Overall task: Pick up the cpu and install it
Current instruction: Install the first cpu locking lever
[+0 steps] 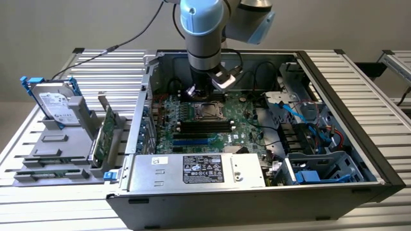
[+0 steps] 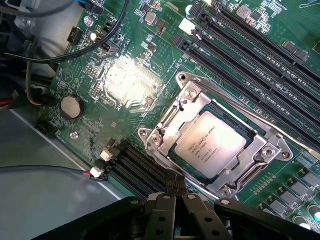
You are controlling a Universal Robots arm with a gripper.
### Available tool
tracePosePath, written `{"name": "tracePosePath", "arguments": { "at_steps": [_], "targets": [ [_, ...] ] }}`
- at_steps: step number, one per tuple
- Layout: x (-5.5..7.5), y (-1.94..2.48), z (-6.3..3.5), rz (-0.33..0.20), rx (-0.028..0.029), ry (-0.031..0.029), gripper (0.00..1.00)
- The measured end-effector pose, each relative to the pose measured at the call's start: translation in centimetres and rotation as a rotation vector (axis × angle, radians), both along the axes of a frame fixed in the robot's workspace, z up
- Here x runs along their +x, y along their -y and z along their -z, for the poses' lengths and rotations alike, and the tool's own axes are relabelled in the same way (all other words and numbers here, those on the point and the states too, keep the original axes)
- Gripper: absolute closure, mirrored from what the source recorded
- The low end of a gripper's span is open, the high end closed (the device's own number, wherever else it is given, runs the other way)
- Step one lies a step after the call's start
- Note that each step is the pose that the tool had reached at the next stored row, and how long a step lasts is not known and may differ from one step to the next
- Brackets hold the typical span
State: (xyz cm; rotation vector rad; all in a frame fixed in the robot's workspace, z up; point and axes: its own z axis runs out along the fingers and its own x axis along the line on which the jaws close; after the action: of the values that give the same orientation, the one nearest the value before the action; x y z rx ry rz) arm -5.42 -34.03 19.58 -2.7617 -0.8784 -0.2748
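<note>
Gripper [image 1: 195, 93] [image 2: 176, 186] of the arm [image 1: 204, 33] hangs low inside the open computer case [image 1: 334, 82], close above the green motherboard [image 1: 239, 126] [image 2: 125, 85]. Its two fingertips are pressed together and nothing is between them. In the wrist view they stand over a row of black memory slots [image 2: 142, 170], just beside the socket [image 1: 209, 111] [image 2: 165, 125] and apart from it.

The cpu [image 2: 210, 145] lies flat in this socket, its silver-grey top with small printed text facing up, and the metal frame of the socket goes around it. In the exterior view the gripper is on the far side of the socket, very near to it. More black memory slots [image 1: 205, 126] run on the near side of the socket.

A silver power supply [image 1: 244, 169] with a black sticker sits at the near wall of the case. At the exterior view's left, outside the case, a hard drive [image 1: 55, 103] with a blue bracket stands upright in a grey holder [image 1: 55, 144] on the slatted desk [image 1: 109, 65]. A round coin battery [image 2: 71, 106] sits on the motherboard.
</note>
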Motion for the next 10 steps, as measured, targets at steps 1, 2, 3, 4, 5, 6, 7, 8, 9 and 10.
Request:
{"name": "tracePosePath", "arguments": {
  "at_steps": [1,2,3,4,5,6,7,8,9,10],
  "targets": [
    [0.03,0.01,0.0,0.0,-0.0001,-0.0001,0.89],
    [0.06,0.01,0.0,0.001,0.0,-0.0002,0.89],
    [0.1,0.03,0.0,0.001,-0.0001,-0.0002,0.89],
    [0.14,0.04,0.0,0.001,-0.0001,-0.0003,0.89],
    [0.17,0.05,0.0,0.002,0.0,-0.0003,0.89],
    [0.2,0.06,0.0,0.002,0.0,-0.0003,0.89],
    [0.23,0.07,0.0,0.002,0.0,-0.0003,0.89],
    [0.26,0.08,0.0,0.002,0.0,-0.0003,0.89],
    [0.29,0.09,0.0,0.002,0.0,-0.0002,0.89],
    [0.31,0.09,0.0,0.002,0.0,-0.0003,0.89]
  ]
}}
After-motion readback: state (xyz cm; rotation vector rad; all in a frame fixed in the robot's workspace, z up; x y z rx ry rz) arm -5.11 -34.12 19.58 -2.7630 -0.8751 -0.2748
